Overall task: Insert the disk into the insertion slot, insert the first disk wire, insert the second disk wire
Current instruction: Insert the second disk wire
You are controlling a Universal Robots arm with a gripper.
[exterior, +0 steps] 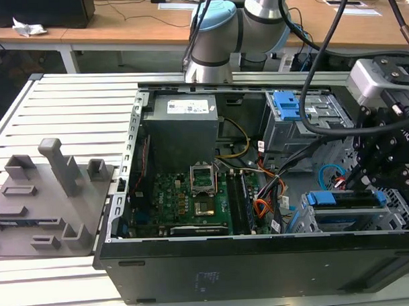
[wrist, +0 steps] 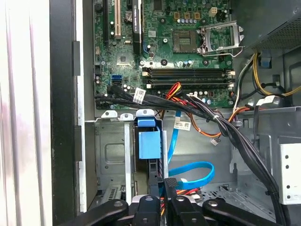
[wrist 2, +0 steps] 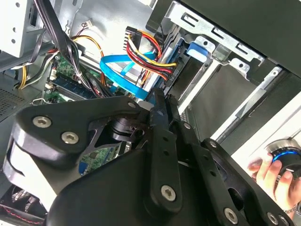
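Observation:
The disk [exterior: 344,203], silver in a bright blue carrier [wrist: 148,143], sits inside the insertion slot [wrist: 110,150], a perforated metal cage at the case's front on the exterior view's right. My gripper [wrist: 168,182] hangs just behind the disk's rear edge. Its fingers [wrist 2: 157,106] stand nearly together on the dark plug end of the second disk wire [wrist: 195,168], the light-blue flat cable [wrist 2: 120,68] that loops beside them. Red-orange wires of the first disk wire [wrist: 190,190] run next to the fingers toward the disk; their plug is hidden.
A thick black cable bundle [wrist: 221,125] crosses above the motherboard [wrist: 183,52]. A taller grey cage with a blue latch plate [exterior: 287,106] stands behind the slot. A person's hand [wrist 2: 268,174] holds a blue-ringed device beside the case. A grey fixture plate [exterior: 45,199] lies outside.

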